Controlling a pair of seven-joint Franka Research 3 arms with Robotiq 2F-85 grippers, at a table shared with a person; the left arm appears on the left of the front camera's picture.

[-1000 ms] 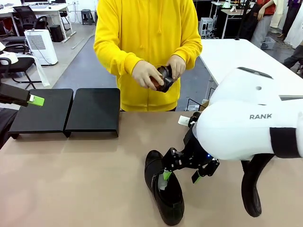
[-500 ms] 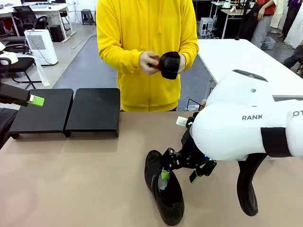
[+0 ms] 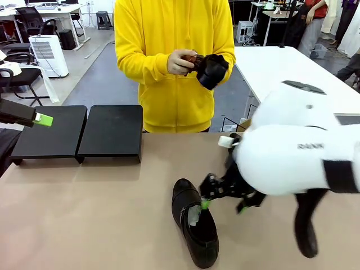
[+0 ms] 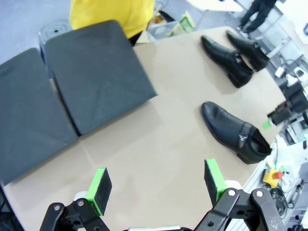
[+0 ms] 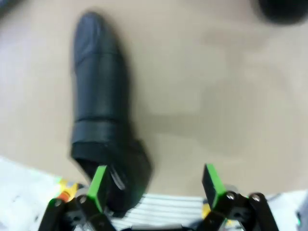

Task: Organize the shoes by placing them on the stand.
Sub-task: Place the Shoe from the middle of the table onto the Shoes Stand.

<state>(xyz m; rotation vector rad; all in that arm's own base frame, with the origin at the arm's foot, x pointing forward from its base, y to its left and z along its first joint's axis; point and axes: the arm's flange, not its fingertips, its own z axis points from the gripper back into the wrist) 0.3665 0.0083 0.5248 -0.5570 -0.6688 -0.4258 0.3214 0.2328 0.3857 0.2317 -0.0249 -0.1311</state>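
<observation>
**Open end effector sits off-centre over shoe; stand not yet loaded**

Front view: The right end effector (image 3: 223, 203) is seen low over the counter (image 3: 84, 214), jaws apart and nothing held. One green pad is at the mouth of a shoe (image 3: 197, 236) and the other is over bare counter. The stand (image 3: 79, 132) lies well apart at the far left, with no shoe set on it. The left end effector (image 3: 35, 118) hangs just beside it. A second shoe (image 3: 212, 69) is held up by a person at the far side, along with a brush (image 3: 191, 58). Lettering on the right arm's white casing (image 3: 304, 143) is smeared and cannot be read with certainty.

Left wrist view: The left end effector (image 4: 156, 185) is shown spread wide and empty above the counter. The stand (image 4: 96, 77) is ahead, the shoe (image 4: 236, 132) is off to one side, and two more shoes (image 4: 224, 57) lie beyond. A small pale mark is seen on the shoe's upper, but no brand can be made out.

Right wrist view: The picture is blurred. The shoe (image 5: 101, 110) is caught under one pad only, at its heel end, with the rest of the span over bare counter.

If the jaws were closed here, it is judged that only the heel rim might be pinched. The glossy leather could then slip or twist, and the shoe might be dropped on the long carry to the stand. It could also be shoved aside by a descending finger.
</observation>
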